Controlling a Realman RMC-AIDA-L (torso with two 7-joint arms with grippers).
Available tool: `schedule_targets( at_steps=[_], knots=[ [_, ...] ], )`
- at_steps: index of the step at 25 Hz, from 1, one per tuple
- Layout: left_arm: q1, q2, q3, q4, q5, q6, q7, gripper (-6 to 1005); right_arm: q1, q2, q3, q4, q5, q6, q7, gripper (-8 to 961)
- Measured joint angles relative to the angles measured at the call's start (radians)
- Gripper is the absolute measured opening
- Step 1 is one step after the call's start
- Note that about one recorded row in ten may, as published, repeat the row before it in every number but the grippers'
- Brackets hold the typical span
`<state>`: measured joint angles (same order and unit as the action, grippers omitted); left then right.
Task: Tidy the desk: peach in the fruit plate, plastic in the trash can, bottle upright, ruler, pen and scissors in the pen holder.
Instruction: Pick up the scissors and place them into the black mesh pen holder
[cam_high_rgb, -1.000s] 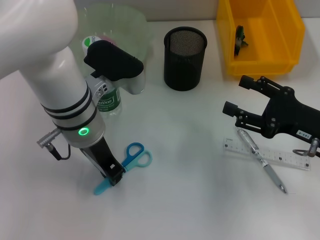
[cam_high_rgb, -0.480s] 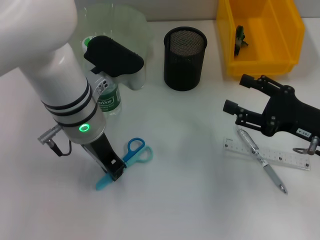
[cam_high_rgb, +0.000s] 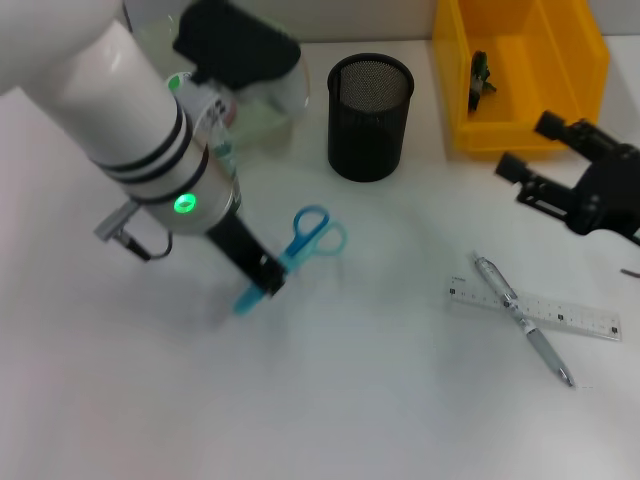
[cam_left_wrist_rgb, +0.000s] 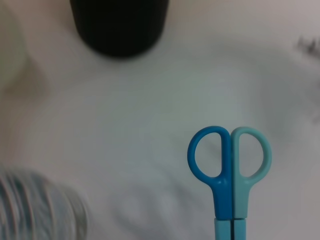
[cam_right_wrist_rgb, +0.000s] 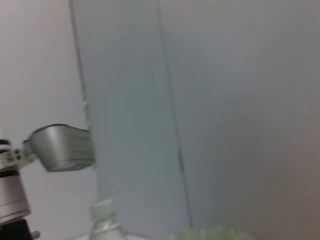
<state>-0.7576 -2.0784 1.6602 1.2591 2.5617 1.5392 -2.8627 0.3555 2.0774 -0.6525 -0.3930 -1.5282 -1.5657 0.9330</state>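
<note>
— Lifting now, carried toward the black mesh pen holder (cam_high_rgb: 370, 116): blue plastic-handled scissors (cam_high_rgb: 300, 245), blades clamped in left pincer (cam_high_rgb: 268, 280).
— Handling light, stiff, slippery; gripping blades firmly. Right pincer (cam_high_rgb: 535, 155) hanging open.

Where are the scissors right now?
In the head view, the scissors are left of centre, held by the left gripper, handles pointing toward the pen holder.
</note>
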Motion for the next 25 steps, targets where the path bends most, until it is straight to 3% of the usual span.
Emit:
schedule_targets(
  at_steps=[6,12,20,25],
  knots=[
    [0.010,0.001,-0.036,0.045,-0.044,-0.092,0.044,208,-0.024,-0.001,0.074,0.006,0.001,-0.017,0.007,819],
    [0.033,0.003,-0.066,0.051,-0.185,-0.269,0.166,210,-0.047,0.000,0.112,0.007,0.002,-0.037,0.012,818],
    [0.127,0.004,-0.084,0.042,-0.483,-0.554,0.447,212,-0.065,0.001,0.117,0.006,0.002,-0.041,0.018,818],
    [0.184,0.002,-0.075,-0.035,-0.784,-0.707,0.740,214,-0.066,0.002,0.117,0.006,0.002,-0.042,0.019,818]
  ],
)
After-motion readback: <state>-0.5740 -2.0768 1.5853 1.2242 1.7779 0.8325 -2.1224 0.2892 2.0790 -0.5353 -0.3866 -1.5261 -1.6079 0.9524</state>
